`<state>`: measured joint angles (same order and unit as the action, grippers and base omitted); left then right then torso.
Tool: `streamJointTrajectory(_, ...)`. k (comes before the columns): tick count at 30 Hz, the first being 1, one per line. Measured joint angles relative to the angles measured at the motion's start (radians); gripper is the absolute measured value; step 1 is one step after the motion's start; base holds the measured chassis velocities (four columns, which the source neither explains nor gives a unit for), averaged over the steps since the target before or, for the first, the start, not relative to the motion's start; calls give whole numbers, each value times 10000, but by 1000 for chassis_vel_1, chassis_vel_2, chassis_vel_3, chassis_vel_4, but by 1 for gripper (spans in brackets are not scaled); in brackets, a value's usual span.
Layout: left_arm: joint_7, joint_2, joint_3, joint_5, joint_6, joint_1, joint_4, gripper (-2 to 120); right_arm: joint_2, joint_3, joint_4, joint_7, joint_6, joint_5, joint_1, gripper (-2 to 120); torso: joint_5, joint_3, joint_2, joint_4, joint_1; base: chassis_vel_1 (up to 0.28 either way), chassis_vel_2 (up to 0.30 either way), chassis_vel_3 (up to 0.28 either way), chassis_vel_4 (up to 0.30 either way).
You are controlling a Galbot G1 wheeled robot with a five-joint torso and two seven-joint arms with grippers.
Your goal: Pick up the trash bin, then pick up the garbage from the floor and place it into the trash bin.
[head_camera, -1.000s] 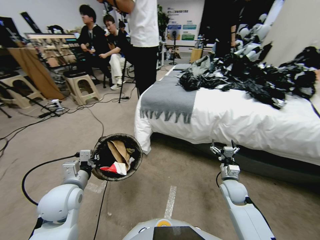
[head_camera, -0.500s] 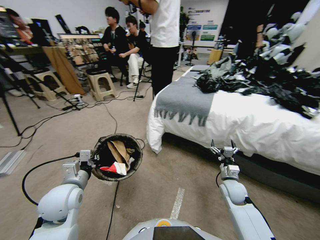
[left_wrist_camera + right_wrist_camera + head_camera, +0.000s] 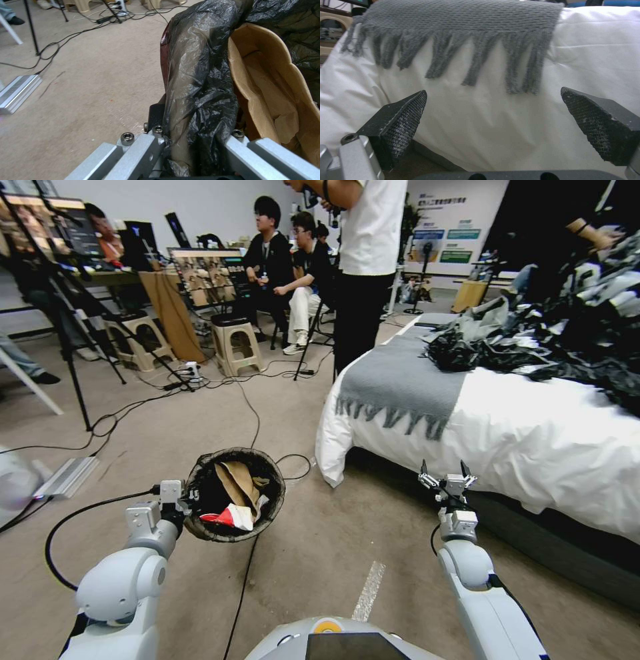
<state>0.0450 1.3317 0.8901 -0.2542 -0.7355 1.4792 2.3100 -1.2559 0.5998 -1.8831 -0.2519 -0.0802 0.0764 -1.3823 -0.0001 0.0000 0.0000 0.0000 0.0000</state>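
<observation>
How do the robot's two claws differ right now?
The left gripper is shut on the trash bin rim, holding it up; the right gripper is open and empty. The left is over open floor, the right faces the white bed. Both reach forward.

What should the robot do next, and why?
Probably turn or drive on a little to look for more litter. The left claw grips the bin by its rim, with a brown bag and a red-and-white wrapper inside. The right claw is open and empty by the bed, and no litter lies on the floor nearby.
</observation>
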Motion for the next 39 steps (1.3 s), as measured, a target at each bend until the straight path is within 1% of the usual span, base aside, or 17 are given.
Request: streamJointTrajectory(39, -12, -53, 50, -130, 42, 58, 64, 0, -45, -162, -14, -13, 2, -70, -43, 100, 0, 0, 0, 1, 0, 59, 60, 62, 64)
